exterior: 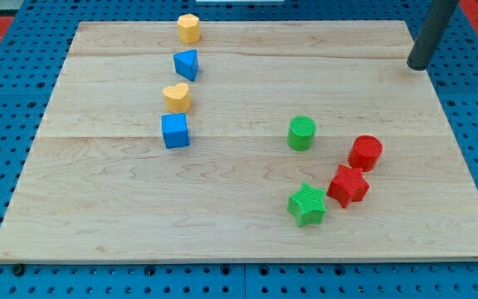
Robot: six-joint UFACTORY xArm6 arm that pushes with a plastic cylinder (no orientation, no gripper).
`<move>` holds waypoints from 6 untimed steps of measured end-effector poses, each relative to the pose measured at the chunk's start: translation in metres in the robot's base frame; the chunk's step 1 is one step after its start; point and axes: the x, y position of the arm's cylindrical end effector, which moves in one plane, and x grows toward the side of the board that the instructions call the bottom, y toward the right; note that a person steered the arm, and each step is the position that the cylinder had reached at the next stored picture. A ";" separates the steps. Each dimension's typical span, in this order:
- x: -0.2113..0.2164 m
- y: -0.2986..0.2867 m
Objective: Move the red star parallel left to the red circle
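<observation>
The red star (348, 185) lies at the lower right of the wooden board (106, 208), just below and left of the red circle (365, 153), close to it. A green star (307, 204) sits against the red star's lower left side. My tip (418, 66) rests near the board's top right edge, far above and to the right of both red blocks, touching no block.
A green cylinder (302, 133) stands left of the red circle. At the view's left middle, a column runs top to bottom: yellow block (189, 28), blue block (187, 64), yellow heart (177, 97), blue cube (175, 131). Blue pegboard surrounds the board.
</observation>
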 end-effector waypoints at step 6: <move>0.172 0.024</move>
